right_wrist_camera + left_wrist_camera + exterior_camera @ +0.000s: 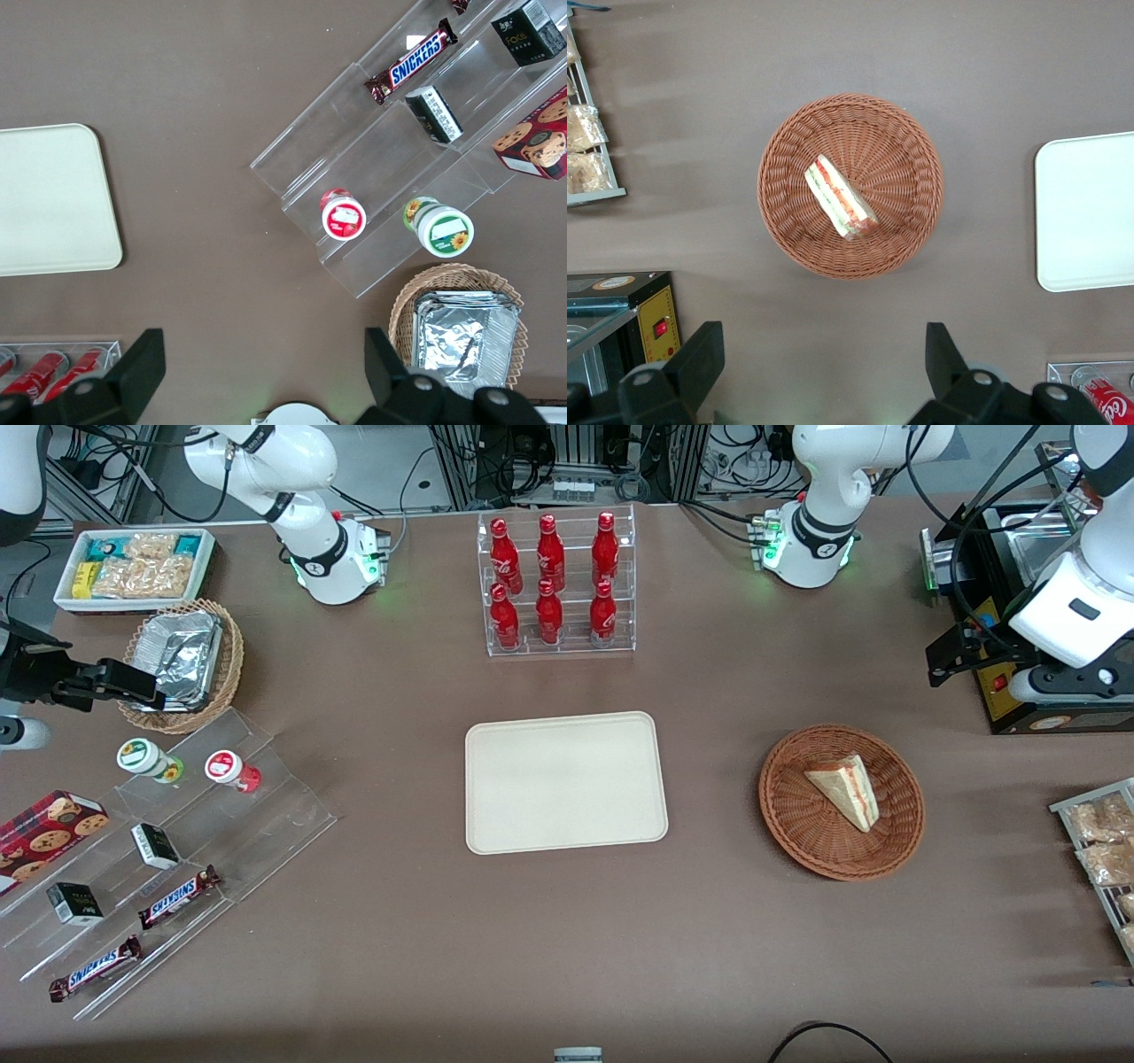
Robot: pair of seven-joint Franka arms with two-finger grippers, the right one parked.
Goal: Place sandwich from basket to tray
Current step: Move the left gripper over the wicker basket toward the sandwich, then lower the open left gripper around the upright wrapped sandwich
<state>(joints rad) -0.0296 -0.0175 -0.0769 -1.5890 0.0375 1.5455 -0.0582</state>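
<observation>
The sandwich is a pale bread wedge with red and green filling. It lies in the round reddish-brown wicker basket toward the working arm's end of the table. The beige tray lies flat beside the basket at mid table, with nothing on it. My left gripper hangs high above the table, farther from the front camera than the basket, next to a black machine. In the left wrist view the gripper is open and empty, its fingers wide apart, with the sandwich, basket and tray below.
A clear rack of red bottles stands farther back than the tray. The black machine and a wire rack of snack packets flank the basket. A foil-filled tan basket, a white bin and clear stepped shelves lie toward the parked arm's end.
</observation>
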